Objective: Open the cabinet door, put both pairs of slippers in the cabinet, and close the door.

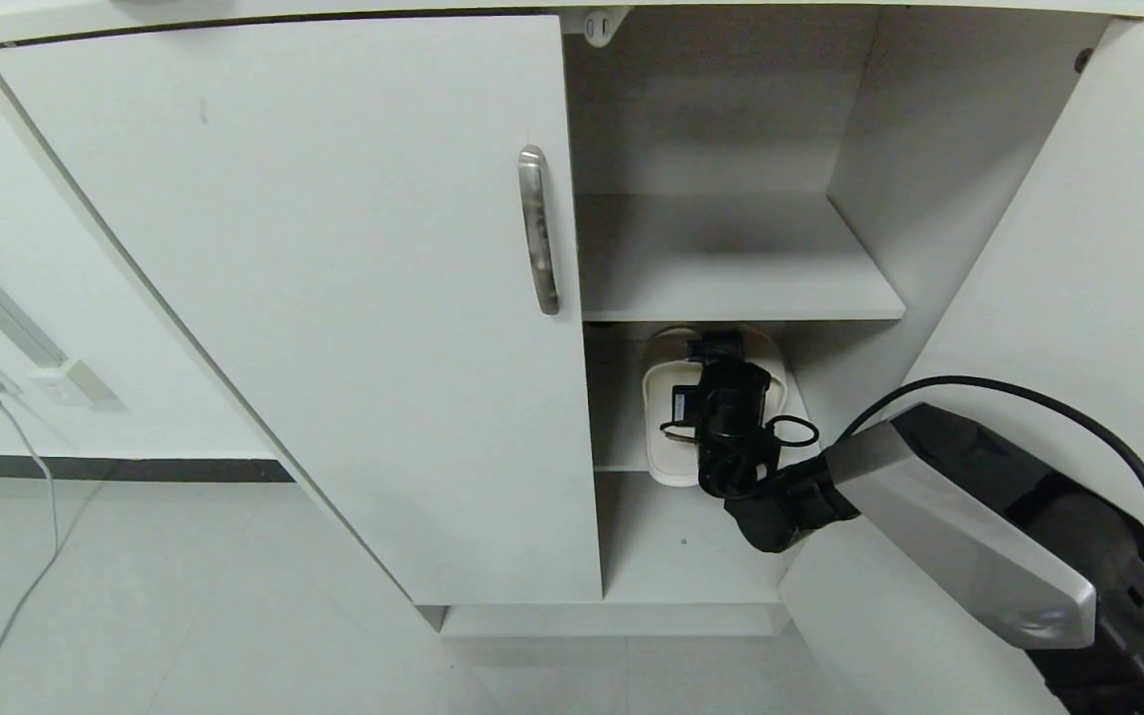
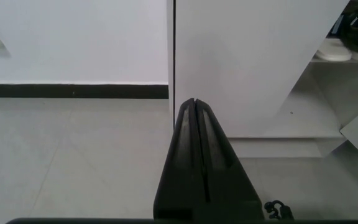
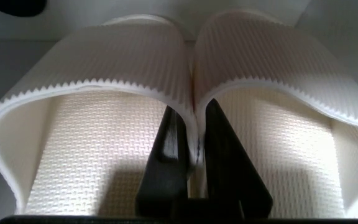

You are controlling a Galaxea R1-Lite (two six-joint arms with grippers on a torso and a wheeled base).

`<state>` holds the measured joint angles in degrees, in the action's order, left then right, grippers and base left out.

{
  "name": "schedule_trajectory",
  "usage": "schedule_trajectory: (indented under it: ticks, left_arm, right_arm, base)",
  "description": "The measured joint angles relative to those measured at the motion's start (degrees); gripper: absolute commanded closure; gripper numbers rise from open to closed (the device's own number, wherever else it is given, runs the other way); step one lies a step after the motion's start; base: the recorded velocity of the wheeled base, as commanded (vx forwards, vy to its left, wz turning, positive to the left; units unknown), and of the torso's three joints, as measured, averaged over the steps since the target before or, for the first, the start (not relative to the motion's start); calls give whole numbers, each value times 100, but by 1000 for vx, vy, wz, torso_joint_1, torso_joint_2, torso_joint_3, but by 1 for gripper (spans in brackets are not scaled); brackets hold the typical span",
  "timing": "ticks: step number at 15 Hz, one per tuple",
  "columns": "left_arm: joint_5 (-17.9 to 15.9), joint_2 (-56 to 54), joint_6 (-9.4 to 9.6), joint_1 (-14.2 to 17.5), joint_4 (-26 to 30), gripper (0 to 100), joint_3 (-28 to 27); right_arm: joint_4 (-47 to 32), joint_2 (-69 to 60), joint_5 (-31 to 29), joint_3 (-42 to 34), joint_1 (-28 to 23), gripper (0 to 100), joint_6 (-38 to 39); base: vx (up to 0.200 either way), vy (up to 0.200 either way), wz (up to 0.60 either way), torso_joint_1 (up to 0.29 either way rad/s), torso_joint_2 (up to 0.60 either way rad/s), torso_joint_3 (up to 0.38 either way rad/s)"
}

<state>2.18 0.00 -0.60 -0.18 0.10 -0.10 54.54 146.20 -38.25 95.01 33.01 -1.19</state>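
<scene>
First pair going in, about halfway through the job.

I am seeing the left pincer (image 2: 194, 102) hanging over the floor (image 2: 73, 162) just outside the cabinet (image 1: 721, 109), its fingers pressed together on nothing. The left door (image 1: 314, 298) is standing shut, which is not blocking the work. In the open half, the cream slippers (image 1: 659, 452) are sitting on or just over the lower shelf (image 1: 617, 437); I cannot tell which. The right pincer (image 3: 193, 118) is reaching in and clamping the two inner walls of the pair together. The right door (image 1: 1078, 298) is swung wide open. I am judging the opening as done and this pair as nearly placed. That is leaving the release, the second pair and closing the door.
</scene>
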Motion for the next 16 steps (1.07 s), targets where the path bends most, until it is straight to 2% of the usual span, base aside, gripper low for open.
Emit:
schedule_trajectory:
  ticks: [5,6,12,16]
  left_arm:
    - [9,0,2,0,0,100,0]
    - [9,0,0,0,-2,100,0]
    - [9,0,0,0,0,100,0]
    - [9,0,2,0,0,100,0]
  right_arm:
    - [0,57,2,7,0,100,0]
    - [0,63,2,7,2,0,-2]
    - [-2,46,-9,-124,23,0,0]
    - [206,-367,-23,-929,163,0,7]
  base:
    - [0,0,0,0,0,0]
    - [0,0,0,0,0,0]
    - [0,0,0,0,0,0]
    - [0,0,0,0,0,0]
